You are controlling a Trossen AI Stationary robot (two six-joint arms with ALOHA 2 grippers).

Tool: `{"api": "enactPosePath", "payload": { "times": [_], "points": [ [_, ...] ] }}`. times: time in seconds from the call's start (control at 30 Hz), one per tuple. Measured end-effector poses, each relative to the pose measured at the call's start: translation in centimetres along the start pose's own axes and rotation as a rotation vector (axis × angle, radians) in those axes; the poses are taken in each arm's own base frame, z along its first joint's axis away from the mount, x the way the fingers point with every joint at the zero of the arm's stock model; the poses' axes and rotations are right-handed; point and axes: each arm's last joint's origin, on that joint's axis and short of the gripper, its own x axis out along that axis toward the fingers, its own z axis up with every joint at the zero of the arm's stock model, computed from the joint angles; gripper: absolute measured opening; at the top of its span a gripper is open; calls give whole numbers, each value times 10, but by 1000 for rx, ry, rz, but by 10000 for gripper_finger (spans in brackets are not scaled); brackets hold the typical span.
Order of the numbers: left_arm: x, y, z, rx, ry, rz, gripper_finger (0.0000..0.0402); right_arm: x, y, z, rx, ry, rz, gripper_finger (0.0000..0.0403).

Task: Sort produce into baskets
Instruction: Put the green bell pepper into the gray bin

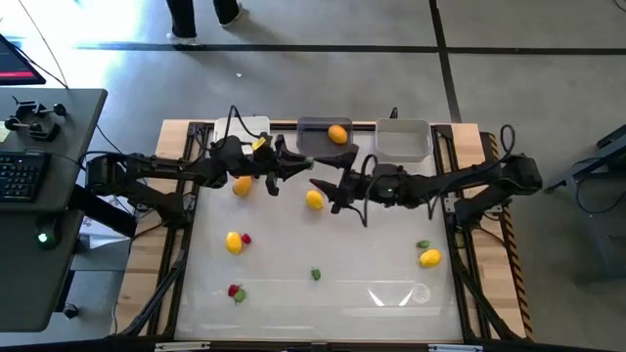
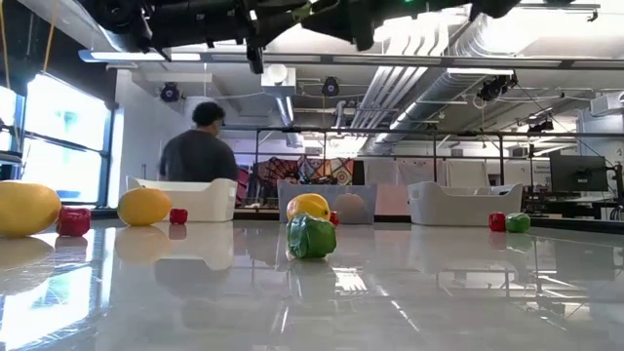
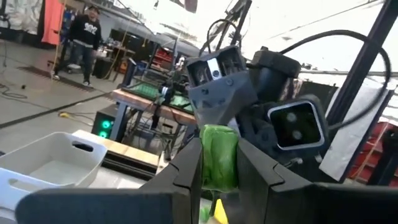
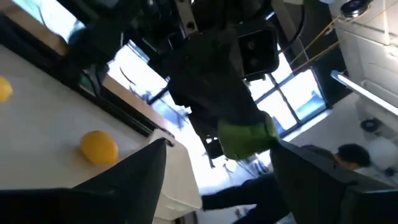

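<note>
A small green piece of produce (image 3: pixel 217 158) is in my left gripper (image 3: pixel 219 155), which is shut on it above the middle of the table (image 1: pixel 305 164). My right gripper (image 1: pixel 328 188) faces it from the right, open. In the right wrist view the green piece (image 4: pixel 247 138) shows beyond and between its spread fingers (image 4: pixel 155 162), untouched. At the far edge stand the white basket (image 1: pixel 249 130), the dark grey basket (image 1: pixel 318 142) with an orange fruit (image 1: pixel 338 134) in it, and the light grey basket (image 1: pixel 403 142). My left gripper pinches the green piece by its two sides (image 3: pixel 214 177) between its two fingers. The fingers reach out about level toward the table's right. The piece stands up past the fingertips, lifted clear of the table.
Loose on the table lie yellow fruits (image 1: pixel 242 186) (image 1: pixel 314 199) (image 1: pixel 233 242) (image 1: pixel 429 257), red bits (image 1: pixel 245 238) (image 1: pixel 234 290) and green bits (image 1: pixel 315 275) (image 1: pixel 423 244). A person (image 2: pixel 200 151) stands behind the far edge. A desk with a keyboard (image 1: pixel 20 176) is at the left.
</note>
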Motion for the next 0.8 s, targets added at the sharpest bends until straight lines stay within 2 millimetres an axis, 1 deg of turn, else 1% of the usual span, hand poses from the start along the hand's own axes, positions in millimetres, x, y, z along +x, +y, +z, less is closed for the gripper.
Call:
{"api": "enactPosePath", "payload": {
  "times": [0.13, 0.23, 0.57, 0.8],
  "points": [
    [-1, 0, 2, 4, -16, 7, 60, 13, 1, 4, -23, 36, -44, 279],
    [-1, 0, 2, 4, -15, 8, 60, 17, 1, 7, -22, 83, -79, 279],
    [0, 0, 1, 3, 2, -16, 60, 15, 4, 15, -105, 70, -106, 279],
    [0, 0, -1, 0, 18, -13, 60, 14, 6, 16, -143, 90, -116, 279]
  ]
}}
